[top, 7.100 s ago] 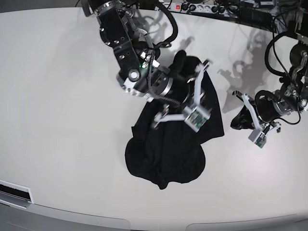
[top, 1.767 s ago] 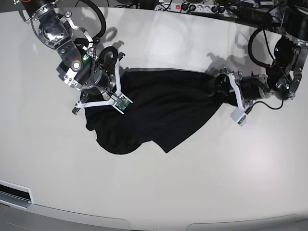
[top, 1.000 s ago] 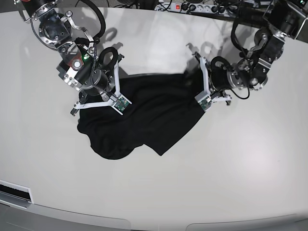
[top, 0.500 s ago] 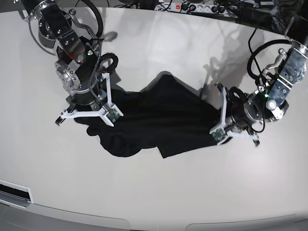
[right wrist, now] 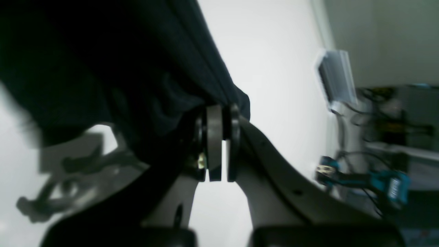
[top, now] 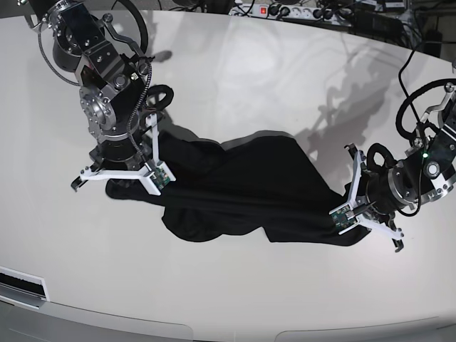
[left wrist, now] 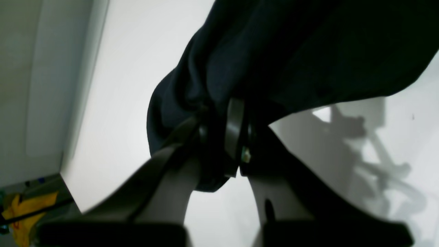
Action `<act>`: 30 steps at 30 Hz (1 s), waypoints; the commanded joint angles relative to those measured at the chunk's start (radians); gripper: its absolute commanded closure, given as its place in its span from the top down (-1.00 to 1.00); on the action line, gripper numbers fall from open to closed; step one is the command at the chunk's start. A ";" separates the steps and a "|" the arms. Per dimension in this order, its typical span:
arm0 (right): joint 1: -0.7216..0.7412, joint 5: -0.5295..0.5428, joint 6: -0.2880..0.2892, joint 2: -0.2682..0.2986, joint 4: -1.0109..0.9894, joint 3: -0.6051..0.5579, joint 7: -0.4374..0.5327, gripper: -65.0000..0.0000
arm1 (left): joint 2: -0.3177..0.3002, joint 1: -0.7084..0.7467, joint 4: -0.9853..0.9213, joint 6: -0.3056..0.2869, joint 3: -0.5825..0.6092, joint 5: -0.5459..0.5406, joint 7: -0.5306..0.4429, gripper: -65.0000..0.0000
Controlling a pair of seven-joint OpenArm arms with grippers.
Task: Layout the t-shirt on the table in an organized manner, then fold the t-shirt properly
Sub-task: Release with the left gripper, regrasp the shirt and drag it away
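Readable text: none in any view.
T-shirt (top: 249, 185): plain black, no print or label legible.
Surface (top: 235, 64): plain white, unmarked.
Small green boards on the arms: markings too small to read.

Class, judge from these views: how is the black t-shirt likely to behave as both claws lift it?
The t-shirt is probably floppy: it sags between the left claw and right claw. Likely light, since small pinches hold it. It bunches, so wrinkles may persist.

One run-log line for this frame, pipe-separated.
phase: spreading | left gripper: shut on t-shirt | right gripper: shut on t-shirt | shirt: stretched between arms, bunched, unfolded | table: shirt resting on it
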 commanded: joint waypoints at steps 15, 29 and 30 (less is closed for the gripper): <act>0.014 0.152 0.068 0.011 -0.042 0.221 0.015 -1.00 | -0.019 -0.105 0.036 0.103 -0.016 -0.233 0.025 0.48; 0.016 0.147 0.018 0.008 -0.173 0.356 0.030 -1.00 | 0.034 0.047 0.036 -0.156 -0.016 -0.568 0.149 0.48; 0.016 0.147 0.030 0.009 -0.173 0.356 0.030 -1.00 | 0.057 0.073 0.035 -0.158 -0.016 -0.570 0.148 0.48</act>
